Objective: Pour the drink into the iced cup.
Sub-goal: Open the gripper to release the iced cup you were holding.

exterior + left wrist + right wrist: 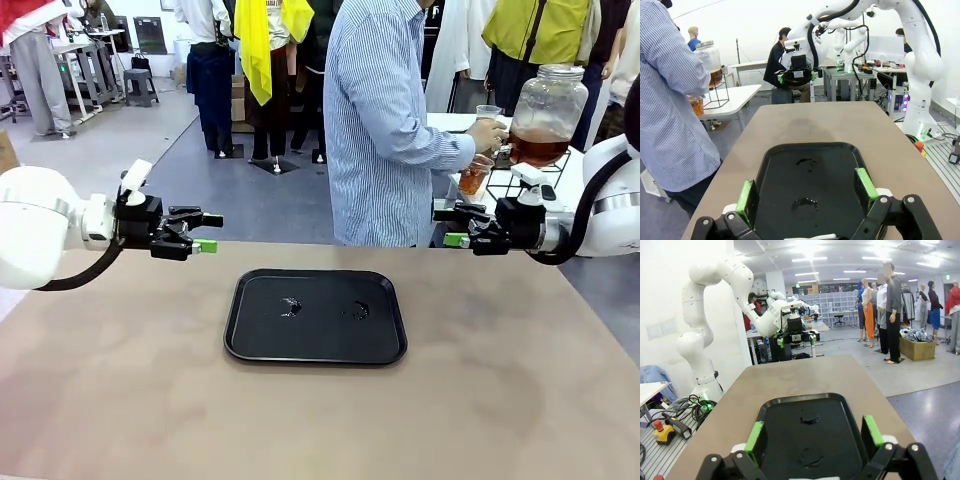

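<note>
Black tray (315, 316) centred on the brown table (120, 400), bare margins all round. Left gripper (205, 232) at 10 o'clock, right gripper (450, 226) at 2 — level, jaws wide, empty. Drink (538, 146) in the jar (548, 105) beyond, by the person's hand (487, 133).

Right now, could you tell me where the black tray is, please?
In the front view the black tray lies flat at the middle of the brown table, between the two arms and slightly nearer the person's side, with nothing standing on it.
</note>
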Robot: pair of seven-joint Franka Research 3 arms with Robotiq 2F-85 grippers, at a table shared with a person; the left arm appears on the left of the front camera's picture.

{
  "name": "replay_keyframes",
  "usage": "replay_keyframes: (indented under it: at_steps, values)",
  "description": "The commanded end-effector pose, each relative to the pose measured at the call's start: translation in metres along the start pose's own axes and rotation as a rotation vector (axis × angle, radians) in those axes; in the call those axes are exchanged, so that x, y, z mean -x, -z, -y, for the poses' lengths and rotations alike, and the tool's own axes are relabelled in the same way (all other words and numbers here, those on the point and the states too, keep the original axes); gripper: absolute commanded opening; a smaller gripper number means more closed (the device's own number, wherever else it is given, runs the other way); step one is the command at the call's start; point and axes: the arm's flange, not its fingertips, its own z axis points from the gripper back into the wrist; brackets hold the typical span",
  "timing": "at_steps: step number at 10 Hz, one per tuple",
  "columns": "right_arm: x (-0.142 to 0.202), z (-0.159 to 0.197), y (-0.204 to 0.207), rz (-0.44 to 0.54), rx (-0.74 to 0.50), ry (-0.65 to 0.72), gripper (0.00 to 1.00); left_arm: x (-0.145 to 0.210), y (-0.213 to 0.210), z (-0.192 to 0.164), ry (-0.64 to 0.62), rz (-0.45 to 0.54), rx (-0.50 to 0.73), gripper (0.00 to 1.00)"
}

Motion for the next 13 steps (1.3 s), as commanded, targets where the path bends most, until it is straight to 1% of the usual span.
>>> replay_keyframes:
  at_steps: [1, 13]
  values:
    - [-0.0039, 0.0012, 0.0009, -0.004, -0.010, 0.009, 1.00, -0.0010, 0.0008, 0.0000, -0.006, 0.001, 0.001, 1.00]
    - [-0.0039, 0.0012, 0.0009, -0.004, -0.010, 0.009, 1.00, -0.0010, 0.0008, 0.0000, -0.006, 0.001, 0.001, 1.00]
